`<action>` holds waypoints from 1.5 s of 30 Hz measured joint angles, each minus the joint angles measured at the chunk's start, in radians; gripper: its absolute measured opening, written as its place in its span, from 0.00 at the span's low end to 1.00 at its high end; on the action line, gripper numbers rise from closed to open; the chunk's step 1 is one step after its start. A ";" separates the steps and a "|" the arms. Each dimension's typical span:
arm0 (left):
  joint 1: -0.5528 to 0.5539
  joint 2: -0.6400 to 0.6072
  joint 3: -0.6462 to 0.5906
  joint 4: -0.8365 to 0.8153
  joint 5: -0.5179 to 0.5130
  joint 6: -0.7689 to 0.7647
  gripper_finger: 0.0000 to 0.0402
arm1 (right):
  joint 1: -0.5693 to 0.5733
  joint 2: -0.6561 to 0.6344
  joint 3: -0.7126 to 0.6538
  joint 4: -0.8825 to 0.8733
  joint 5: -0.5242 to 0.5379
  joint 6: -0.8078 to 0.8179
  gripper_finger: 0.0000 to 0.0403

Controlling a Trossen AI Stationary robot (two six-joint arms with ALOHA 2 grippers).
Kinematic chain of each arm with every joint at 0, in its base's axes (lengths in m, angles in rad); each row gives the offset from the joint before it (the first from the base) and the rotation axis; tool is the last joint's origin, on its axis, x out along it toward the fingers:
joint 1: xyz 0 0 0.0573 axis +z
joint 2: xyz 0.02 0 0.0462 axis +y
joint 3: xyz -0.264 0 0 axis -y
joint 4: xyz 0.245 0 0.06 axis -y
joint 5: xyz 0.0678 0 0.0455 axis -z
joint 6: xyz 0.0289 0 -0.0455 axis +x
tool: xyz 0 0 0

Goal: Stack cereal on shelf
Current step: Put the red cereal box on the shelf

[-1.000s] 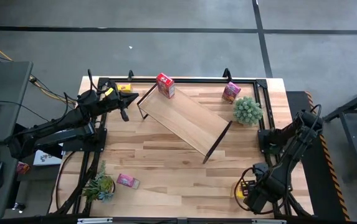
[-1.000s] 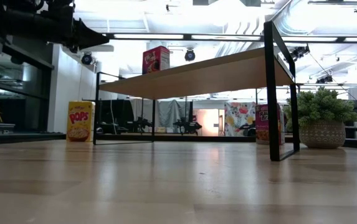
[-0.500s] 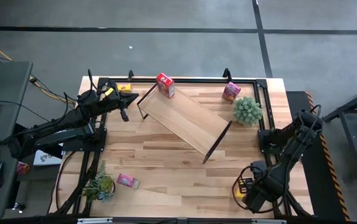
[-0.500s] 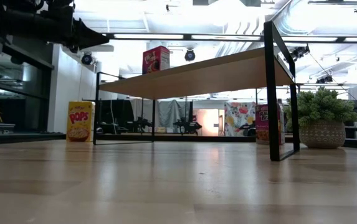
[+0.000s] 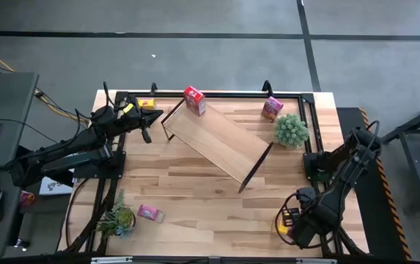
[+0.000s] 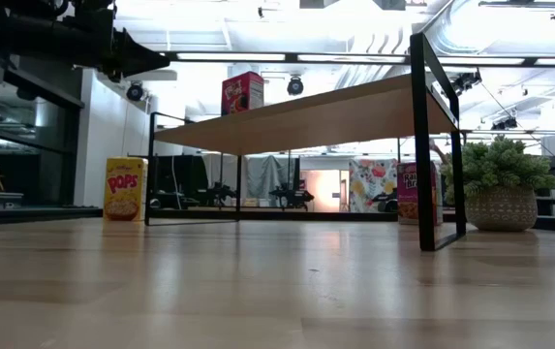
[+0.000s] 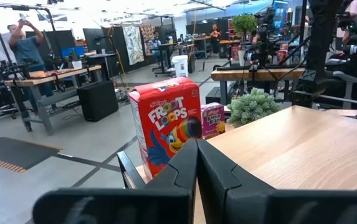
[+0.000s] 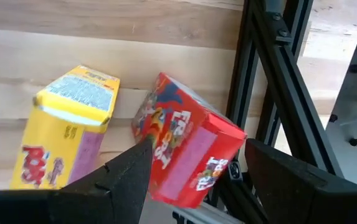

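Note:
The shelf stands slantwise mid-table on its black end frames, with one red cereal box upright on its far left end. A yellow box stands at the far left, a magenta one at the far right, and a pink one lies near the front left. My left gripper hovers shut and level beside the shelf's far left end. At the near right corner my right gripper points down, closed on a second red cereal box. Another yellow box lies flat beside it. My right gripper pinches the red cereal box between its two fingers, one finger on the printed face and the other at the opposite face near a corner. The fingers come from above, pointing steeply down. The box sits tilted; its lower end is visible between the fingers.
One potted plant stands by the shelf's right end and another at the near left corner. A black frame rail runs close along the table's right edge beside the held box. Bare tabletop lies in front of the shelf.

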 joint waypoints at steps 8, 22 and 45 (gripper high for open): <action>0.000 0.000 0.000 0.000 0.000 0.000 0.00 | 0.023 -0.009 0.048 0.009 0.094 -0.059 0.62; 0.000 0.000 0.000 0.000 0.000 0.000 0.00 | 0.041 -0.007 0.047 0.062 0.071 -0.037 0.63; 0.000 0.000 0.000 -0.001 0.000 0.000 0.00 | 0.071 0.020 0.046 0.065 0.009 0.015 0.81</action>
